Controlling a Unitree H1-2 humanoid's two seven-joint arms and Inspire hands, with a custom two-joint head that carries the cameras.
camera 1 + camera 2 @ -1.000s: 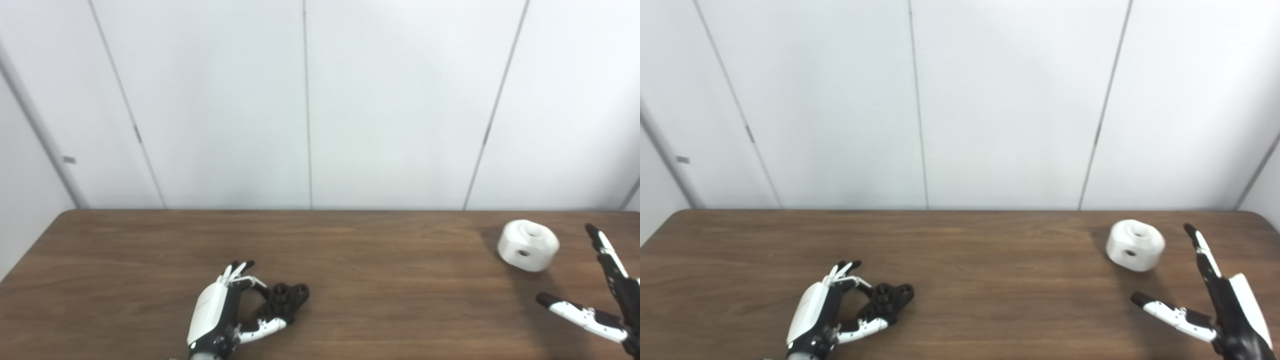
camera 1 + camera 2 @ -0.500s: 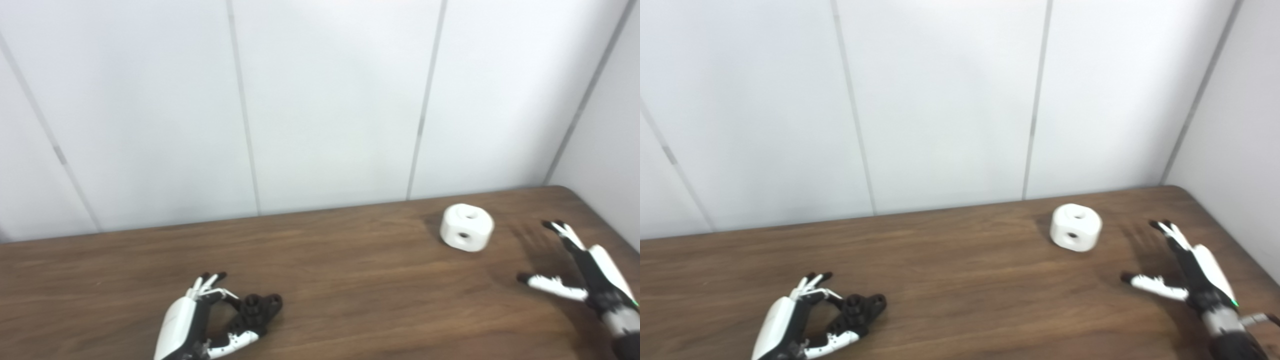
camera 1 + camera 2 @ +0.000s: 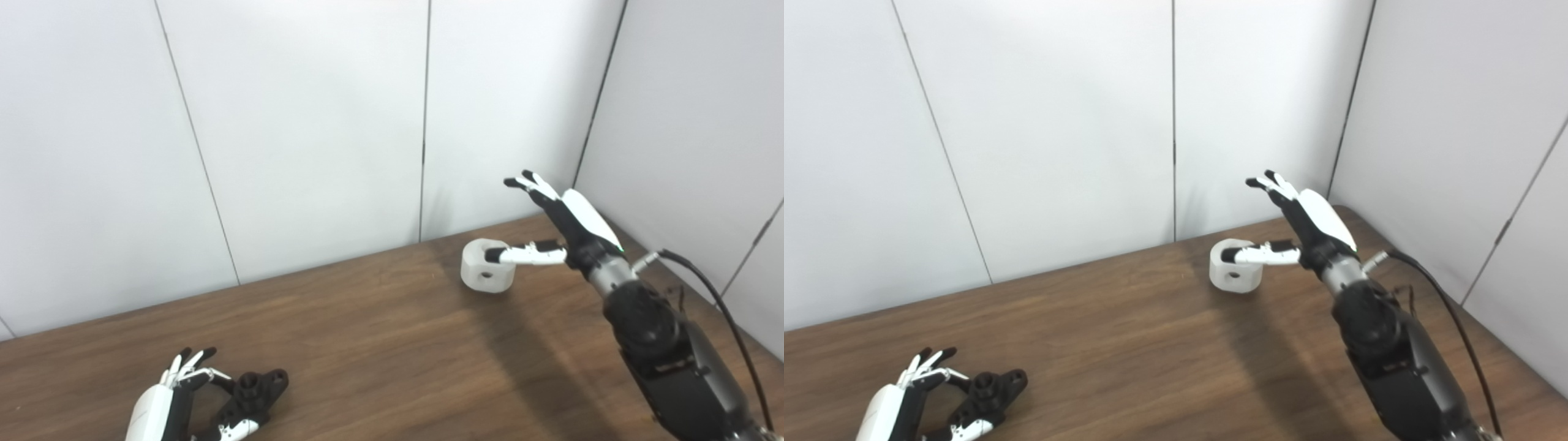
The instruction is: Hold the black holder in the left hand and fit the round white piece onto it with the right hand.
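Wood table (image 3: pixel 380 343) | one black holder (image 3: pixel 254 392), left hand (image 3: pixel 177 407) cupping | one white piece (image 3: pixel 487 272), right hand (image 3: pixel 560 226) spread

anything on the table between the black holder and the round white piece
Nothing. Between the black holder and the round white piece only bare wooden table shows, plain in both eye views.

Holder (image 3: pixel 254 389) lies on table (image 3: pixel 380 343) near left, left hand (image 3: pixel 165 413) just left of it; round piece (image 3: pixel 484 273) sits just right of centre, right hand (image 3: pixel 566 223) over its right side.
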